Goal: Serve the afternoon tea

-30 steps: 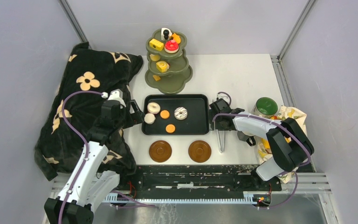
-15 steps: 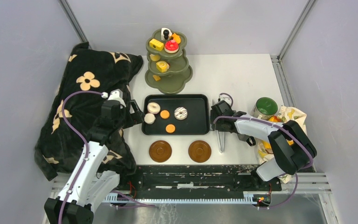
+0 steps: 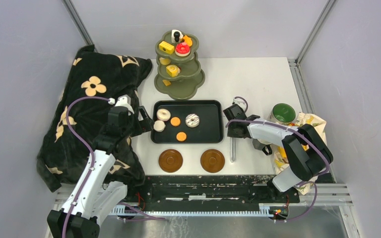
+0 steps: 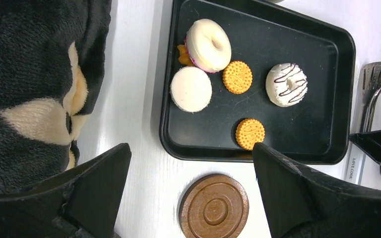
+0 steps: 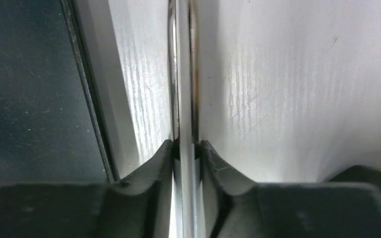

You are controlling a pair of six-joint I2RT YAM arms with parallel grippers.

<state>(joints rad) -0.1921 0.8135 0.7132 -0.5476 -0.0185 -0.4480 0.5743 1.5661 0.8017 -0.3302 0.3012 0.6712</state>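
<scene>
The top external view looks steeply down from above and behind the arm bases, far enough back to take in the whole surface (image 3: 258, 79) out to its far edge. The left wrist view faces down on the black tray (image 4: 297, 129) from nearer, with the left gripper (image 4: 191, 151) framing its lower edge. The right wrist view sits very close to the surface, looking along the metal tongs (image 5: 183, 89) past the right gripper (image 5: 186, 146). All three share the tray's rim beside the tongs. The top and left wrist views also share one brown saucer (image 4: 214, 210).

Polished metal tongs (image 5: 183, 74), smooth wooden saucer (image 4: 214, 212)
</scene>
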